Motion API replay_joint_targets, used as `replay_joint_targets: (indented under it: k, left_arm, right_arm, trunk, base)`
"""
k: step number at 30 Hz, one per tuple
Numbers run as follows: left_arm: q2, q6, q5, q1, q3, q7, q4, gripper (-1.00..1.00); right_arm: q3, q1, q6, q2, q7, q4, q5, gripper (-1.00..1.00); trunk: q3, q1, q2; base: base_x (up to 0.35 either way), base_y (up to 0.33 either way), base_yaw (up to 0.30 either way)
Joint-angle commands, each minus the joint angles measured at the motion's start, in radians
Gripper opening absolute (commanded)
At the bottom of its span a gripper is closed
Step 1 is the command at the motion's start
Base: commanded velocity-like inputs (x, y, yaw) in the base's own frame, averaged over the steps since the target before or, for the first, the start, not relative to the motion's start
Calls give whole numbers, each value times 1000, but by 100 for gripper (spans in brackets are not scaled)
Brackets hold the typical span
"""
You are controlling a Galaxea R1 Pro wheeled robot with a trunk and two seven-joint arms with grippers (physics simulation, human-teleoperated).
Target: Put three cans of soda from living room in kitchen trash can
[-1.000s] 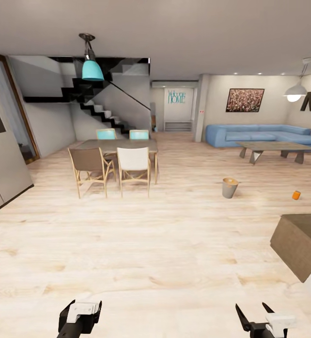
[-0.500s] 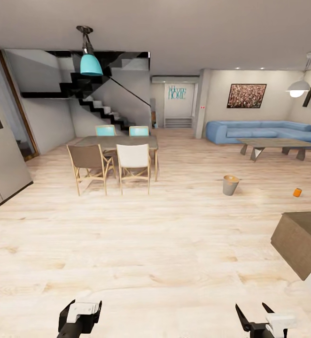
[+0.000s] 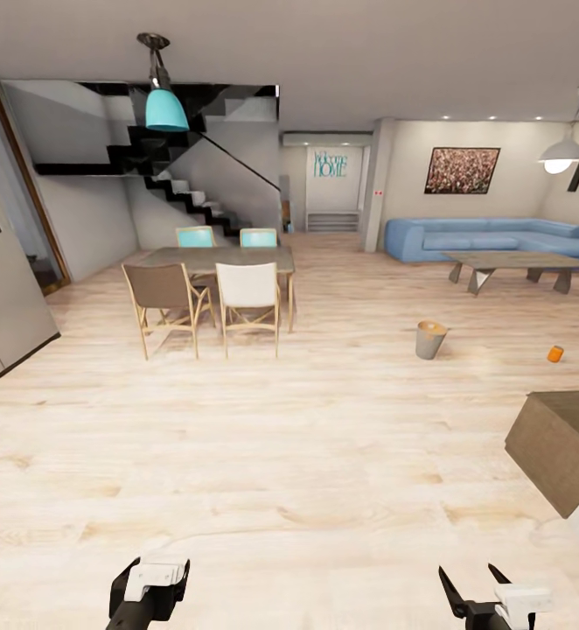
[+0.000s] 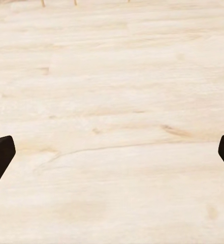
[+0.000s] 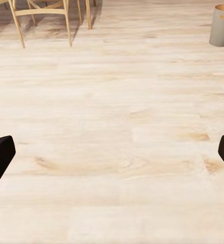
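we look out over a wide light wood floor. the tash can stands upright on the floor, out in the open between the dining table with its chairs and the grey low table; its orange-brown inside shows at the rim. one orange can of soda sits on the floor well apart from the tash can, toward the right edge of our view, in front of the low table. the blue corner sofa runs behind that table. a dark wooden block juts in at the right.

our left end effector hangs low over bare floor, fingers spread wide with nothing between them. our right end effector is likewise spread apart and holds nothing; its wrist view catches the tash can and chair legs far ahead.
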Motion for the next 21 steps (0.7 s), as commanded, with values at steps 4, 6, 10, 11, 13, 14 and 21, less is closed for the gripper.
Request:
replay_joint_targets:
  k: [4,6,10,11,13,14,21]
  left_arm:
    - [0,-1,0,0,1,0,0,100]
    - [0,-1,0,0,0,0,0,100]
    - [0,-1,0,0,-1,0,0,100]
    - [0,-1,0,0,-1,0,0,100]
    - [0,-1,0,0,-1,0,0,100]
    - [0,-1,0,0,-2,0,0,100]
    - [1,0,0,0,-3,0,0,100]
  right_arm:
    - [0,0,0,1,0,1,-1,100]
    - [1,0,0,1,0,1,-1,100]
    - [1,0,0,1,0,1,-1,100]
    - [1,0,0,1,0,1,-1,100]
    - [1,0,0,1,0,1,-1,100]
    - [0,0,0,1,0,1,-1,100]
    - [0,0,0,2,0,2,-2,100]
  trunk:
    - [-3,0,0]
    - [-3,0,0]
    - [-4,0,0]
    - [-4,0,0]
    - [-4,0,0]
    - [-4,0,0]
    - [-4,0,0]
  base:
    - [22,4,-2]
    - [78,41,-48]
    - [148,92,-147]
    - [188,116,-190]
    - [213,125,-207]
    - [234,127,-220]
    - [273,103,-238]
